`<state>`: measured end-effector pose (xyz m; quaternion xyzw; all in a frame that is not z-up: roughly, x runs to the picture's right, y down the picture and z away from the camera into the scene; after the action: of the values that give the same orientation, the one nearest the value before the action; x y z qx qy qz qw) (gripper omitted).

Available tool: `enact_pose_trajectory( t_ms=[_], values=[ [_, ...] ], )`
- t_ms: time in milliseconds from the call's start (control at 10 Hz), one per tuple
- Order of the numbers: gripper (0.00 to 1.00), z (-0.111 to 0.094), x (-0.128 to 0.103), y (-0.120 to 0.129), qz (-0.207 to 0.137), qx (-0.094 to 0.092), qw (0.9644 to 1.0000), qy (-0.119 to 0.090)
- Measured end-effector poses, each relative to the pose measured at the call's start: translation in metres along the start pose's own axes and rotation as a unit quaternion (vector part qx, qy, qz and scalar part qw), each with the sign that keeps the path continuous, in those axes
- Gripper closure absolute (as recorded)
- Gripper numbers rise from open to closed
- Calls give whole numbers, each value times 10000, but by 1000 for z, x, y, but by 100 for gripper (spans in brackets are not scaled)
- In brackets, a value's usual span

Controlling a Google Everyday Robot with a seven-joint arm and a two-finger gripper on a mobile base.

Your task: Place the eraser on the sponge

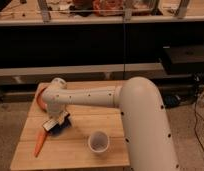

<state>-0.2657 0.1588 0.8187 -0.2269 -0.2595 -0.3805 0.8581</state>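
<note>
Robot arm (140,115), thick and white, fills the right half of your view and reaches left over a small wooden surface (70,150). Behind the arm's far end, at the back left corner of the surface, you see part of a round orange object (40,101). A white cup (98,142) stands upright near the front edge, apart from everything else. An orange carrot (39,142) lies at the front left. Your gripper (55,121) points down, just above and right of the carrot's upper end. At its tip is the eraser (51,125), white face showing with dark blue beside it. Whether the gripper clasps it is unclear.
</note>
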Motion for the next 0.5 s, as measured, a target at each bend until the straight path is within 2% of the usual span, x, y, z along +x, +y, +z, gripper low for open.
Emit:
enact_pose_trajectory(
  t_ms=[300, 500],
  values=[
    [57, -1, -1, 21, 197, 129, 9996, -141],
    [39, -3, -6, 25, 225, 135, 9996, -106]
  ],
)
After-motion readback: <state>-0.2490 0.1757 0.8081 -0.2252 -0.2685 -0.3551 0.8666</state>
